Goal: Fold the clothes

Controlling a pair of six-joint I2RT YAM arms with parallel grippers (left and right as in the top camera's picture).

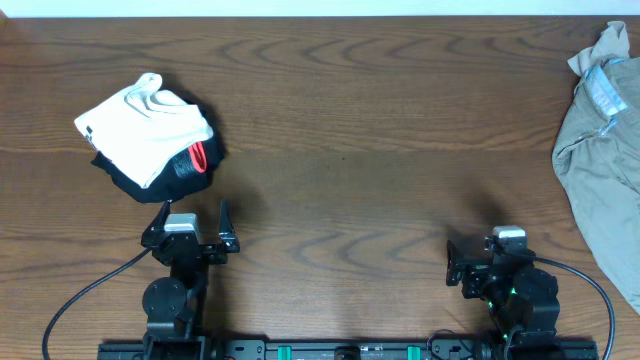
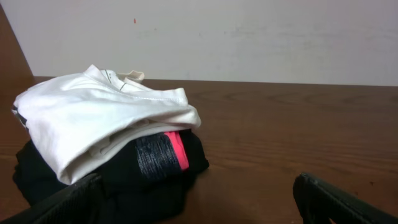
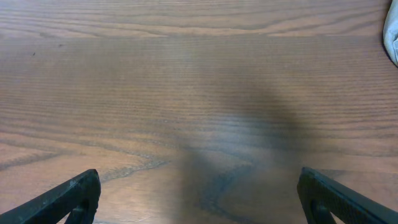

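Grey-green khaki shorts (image 1: 600, 170) are lying at the far right of the tabletop (image 1: 350, 110). They are running off the right edge of the overhead view, so I am seeing only part of them. A pale blue inner waistband (image 1: 605, 88) is showing near their far end, crumpled, and the rest of their shape is hard to read.

At the left a folded white garment (image 1: 145, 125) is sitting on a black garment (image 1: 125, 180) with a red band (image 1: 197, 158). Most of the black one is hiding underneath. In the left wrist view an off-white loop (image 2: 134, 76) is poking out at the back of the pile; I cannot tell whether it is a separate piece.

My left end effector (image 2: 199, 199) is standing wide and holding nothing, just on the near side of that pile. Its fingertips are cut off at the bottom of the frame, and I cannot tell whether the left one is brushing the black cloth.

My right end effector (image 3: 199, 196) is also gaping wide and empty over bare wood, well apart from the shorts. A pale sliver of cloth (image 3: 393, 37) is peeking in at the right edge of its view, too little to identify.
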